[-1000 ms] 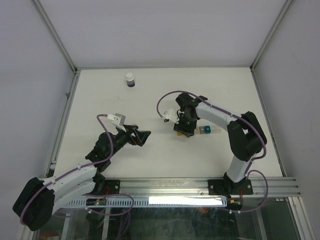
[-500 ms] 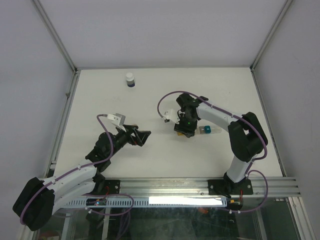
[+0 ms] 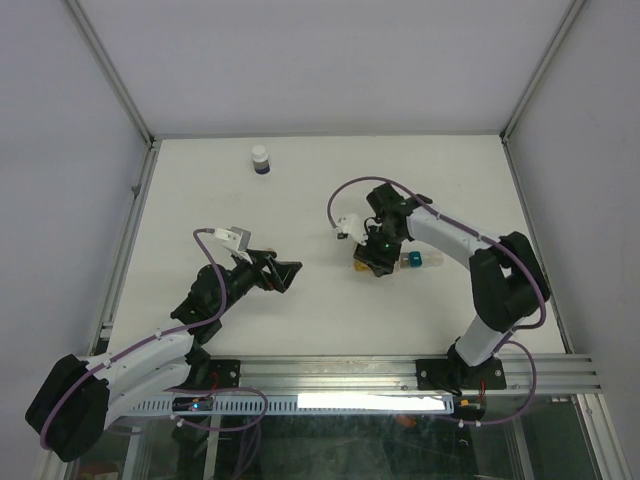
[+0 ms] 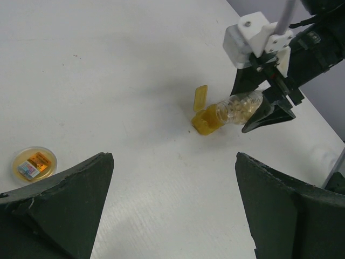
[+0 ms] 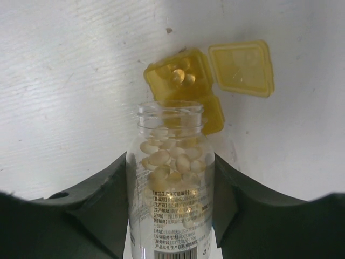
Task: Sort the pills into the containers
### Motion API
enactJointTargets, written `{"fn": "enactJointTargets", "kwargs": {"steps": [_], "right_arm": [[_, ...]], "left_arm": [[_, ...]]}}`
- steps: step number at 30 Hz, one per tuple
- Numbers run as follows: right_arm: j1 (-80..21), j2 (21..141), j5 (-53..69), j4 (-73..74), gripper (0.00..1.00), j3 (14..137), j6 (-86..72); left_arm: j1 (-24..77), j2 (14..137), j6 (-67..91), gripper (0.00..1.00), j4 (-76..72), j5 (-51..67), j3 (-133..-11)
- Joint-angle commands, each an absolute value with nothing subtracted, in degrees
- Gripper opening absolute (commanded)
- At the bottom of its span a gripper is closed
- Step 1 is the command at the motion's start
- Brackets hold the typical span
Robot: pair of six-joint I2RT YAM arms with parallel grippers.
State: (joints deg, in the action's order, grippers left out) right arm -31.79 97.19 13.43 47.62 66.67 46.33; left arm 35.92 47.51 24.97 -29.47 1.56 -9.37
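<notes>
Print in rows of small Chinese characters above a barcode on the label of a clear pill bottle [image 5: 171, 183], too fine to read out. Gripped at the waist by the right gripper [image 5: 171, 156], dark fingers [image 5: 97, 208] closed narrowly onto the plastic from both sides. Uncapped and tipped low toward the white table [image 3: 200, 190], mouth just over the yellow compartment [image 5: 178, 75]. Pale oval pills [image 5: 161, 157] heaped behind the neck; two or three more lying inside the yellow cube. Square yellow lid [image 5: 241, 67] swung fully open beside the cube, to its right in the right wrist view. Containers [image 3: 420, 262], a short joined strip, right of the table's centre, partly hidden under the right gripper: yellow end on the left, then a teal compartment [image 3: 408, 262] and a clear compartment [image 3: 432, 260] toward the right. Left gripper [image 4: 173, 159] left of centre and nearer the arm bases, fingers [image 4: 70, 199] spread wide, holding and touching nothing, aimed at the yellow cube from well apart. Small round clear dish [image 4: 33, 164] on the table at the left edge of the left wrist view, a coloured printed tag inside, its writing too small to make out. White-capped, dark-bottomed bottle [image 3: 260, 160] upright at the far side, left of centre, well apart from both grippers.
</notes>
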Motion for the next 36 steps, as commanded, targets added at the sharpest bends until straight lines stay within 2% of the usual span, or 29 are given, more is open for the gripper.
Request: {"fn": "enactJointTargets", "kwargs": {"steps": [1, 8, 13, 15, 17, 20, 22, 23, 25, 29, 33, 36], "right_arm": [[-29.01, 88.66, 24.09, 42.66, 0.00, 64.18, 43.59], [-23.22, 79.89, 48.03, 36.64, 0.00, 61.83, 38.82], [-17.71, 72.72, 61.01, 19.31, 0.00, 57.85, 24.21], [-14.57, 69.31, 66.95, 2.32, 0.00, 54.74, 10.95], [-11.83, 66.72, 70.19, -22.06, 0.00, 50.67, -8.56], [-10.29, 65.35, 68.35, -57.58, 0.00, 44.50, -35.68], [-10.28, 65.50, 66.64, -75.10, 0.00, 41.07, -47.02], [-10.31, 65.43, 66.46, -78.45, 0.00, 39.76, -50.25], [-10.02, 64.27, 67.37, -77.57, 0.00, 37.61, -50.77], [-7.83, 61.67, 69.17, -63.47, 0.00, 36.15, -38.17], [-7.08, 62.93, 71.31, -60.21, 0.00, 37.41, -37.02], [-7.01, 64.06, 71.88, -61.67, 0.00, 37.33, -38.54]], "left_arm": [[35.69, 47.06, 25.99, 0.99, -30.85, 2.29, -9.58], [35.68, 46.09, 28.03, 0.99, -26.92, 2.14, -13.69], [35.67, 46.64, 27.47, 0.99, -15.65, -0.74, -21.99], [35.66, 49.14, 27.32, 0.99, -8.29, -2.69, -28.35], [35.68, 51.94, 27.02, 0.99, -1.18, -4.08, -33.19], [35.64, 55.89, 26.20, 0.99, 7.82, -6.82, -38.76], [35.66, 58.48, 25.63, 0.99, 13.98, -9.34, -41.77], [35.68, 59.91, 25.28, 0.99, 16.03, -10.45, -43.22], [35.61, 63.52, 24.53, 0.99, 19.41, -12.65, -45.87], [35.49, 71.95, 22.94, 0.97, 24.16, -18.48, -50.94], [32.82, 80.50, 21.31, 0.80, 25.23, -18.34, -54.43], [31.68, 85.69, 20.48, 0.74, 25.50, -17.88, -56.09]]}}
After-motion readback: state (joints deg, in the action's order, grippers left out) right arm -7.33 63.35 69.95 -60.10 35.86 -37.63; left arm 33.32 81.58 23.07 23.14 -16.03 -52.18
